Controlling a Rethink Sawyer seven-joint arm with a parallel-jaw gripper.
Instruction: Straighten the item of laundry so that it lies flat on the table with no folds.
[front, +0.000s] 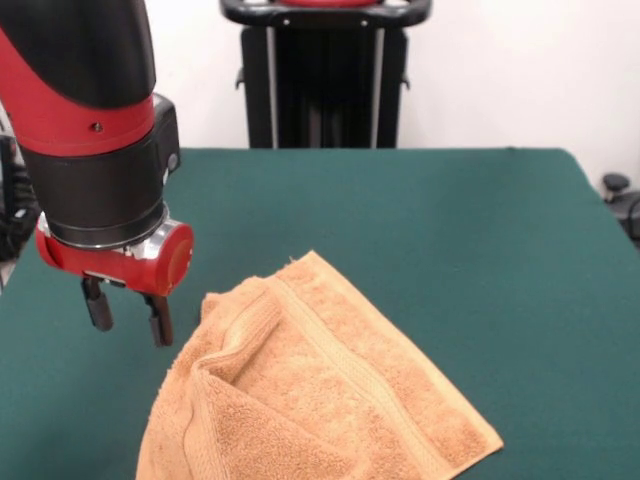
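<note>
A: Where is the towel (315, 390) lying?

B: On the green table (440, 220), toward the near edge as the front camera sees it, a bit left of the middle. Its lower part runs out of the bottom of the picture.

A: Is it flat?

B: No. It is doubled over on itself. One corner points toward the far edge, another lies toward the near right corner of the table. On the left side the cloth is bunched, with a raised fold and a dark pocket under it. A woven stripe band runs slantwise across the top layer.

A: And the pincer?

B: The gripper (128, 312) hangs from the red and black arm (90, 130) over the left part of the table, just beside the towel's left, bunched side. Its two dark fingers (97, 305) point down with a gap between them, spread apart and holding nothing.

A: Does it touch the towel?

B: No, it hangs above the table, though the right finger is very close to the edge of the cloth.
</note>
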